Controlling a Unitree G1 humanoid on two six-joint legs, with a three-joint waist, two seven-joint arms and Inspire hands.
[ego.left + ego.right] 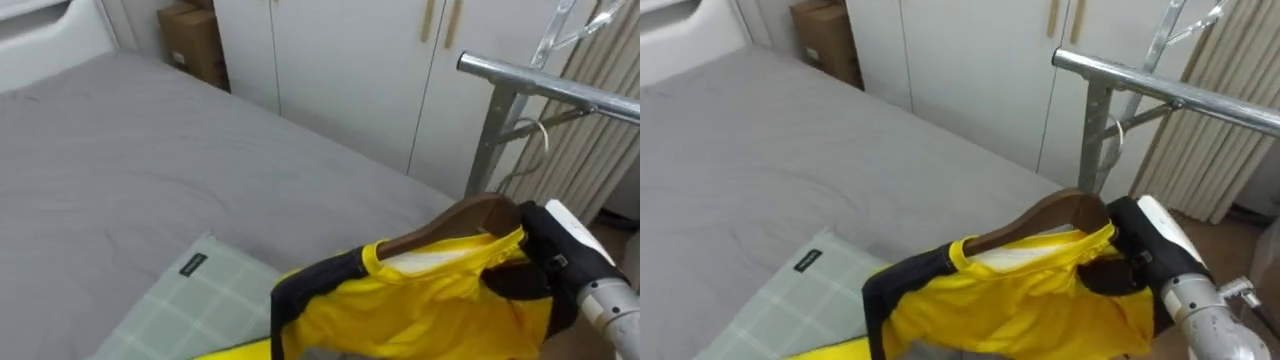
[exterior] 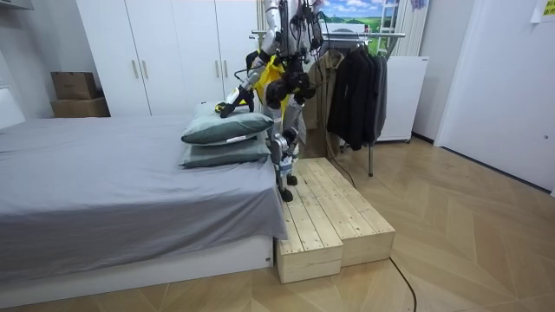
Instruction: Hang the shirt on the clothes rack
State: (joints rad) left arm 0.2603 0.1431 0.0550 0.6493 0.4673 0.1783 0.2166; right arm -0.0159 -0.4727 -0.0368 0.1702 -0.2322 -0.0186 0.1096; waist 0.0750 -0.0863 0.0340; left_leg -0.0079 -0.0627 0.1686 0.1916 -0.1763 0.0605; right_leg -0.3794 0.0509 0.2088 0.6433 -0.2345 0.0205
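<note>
Right hand [image 1: 548,262] clenched on brown wooden hanger [image 1: 455,225] carrying yellow-and-black jersey [image 1: 420,300], near right, above grey bed [image 1: 150,170]. Silver metal rack rail [image 1: 550,85] beyond, far right. Left hand [image 2: 229,107] over grey-green pillows [image 2: 227,130], cannot tell its state.

Grey bed [image 2: 130,182], two stacked pillows [image 2: 227,130] on it (greenish, checked), wooden platform [image 2: 334,221] on floor [image 2: 468,234] beside

Glossy brown wood on the hanger [image 1: 450,225]. The shirt [image 1: 420,300] is smooth yellow cloth with a slight sheen. The rail [image 1: 545,85] is silvery metal, dully shining. The bed sheet [image 1: 150,170] is matt grey cloth, and the platform [image 2: 334,217] is rough pale planks.
</note>
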